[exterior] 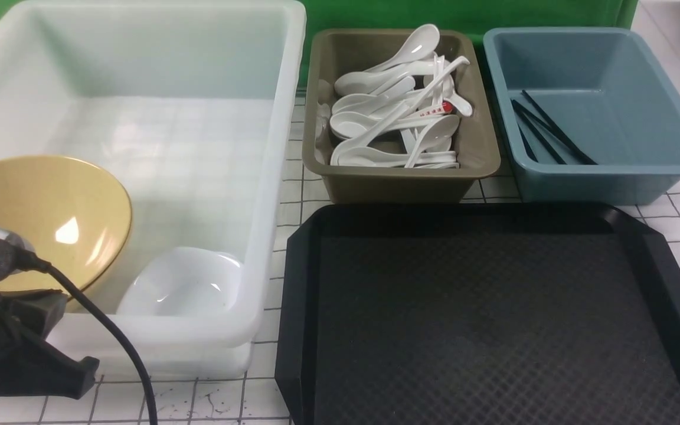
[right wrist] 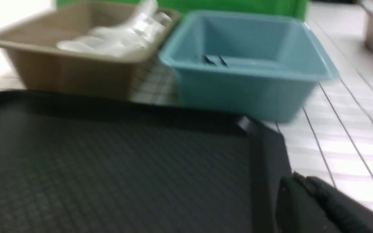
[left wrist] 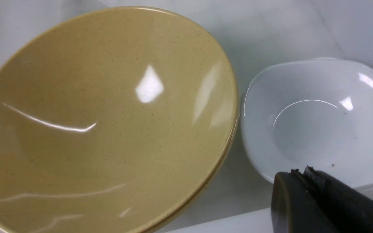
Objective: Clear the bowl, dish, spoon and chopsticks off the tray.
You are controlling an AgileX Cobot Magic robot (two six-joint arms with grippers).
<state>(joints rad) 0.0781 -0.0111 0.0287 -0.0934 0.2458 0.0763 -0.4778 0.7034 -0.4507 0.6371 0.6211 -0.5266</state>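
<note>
"Beside the left gripper [left wrist: 298, 176], what lies there?"

"The yellow bowl [left wrist: 108, 113], tilted in the white bin [exterior: 269, 177], and the white dish [left wrist: 319, 119] near its rim."

"And the tips?"

"Together on both grippers; the right gripper [right wrist: 296, 179] shows against the black tray [right wrist: 125, 168]."

The robot's left fingers [left wrist: 298, 176] and right fingers [right wrist: 298, 179] are pressed shut, with the left arm [exterior: 3, 324] extending behind its fingers.
</note>
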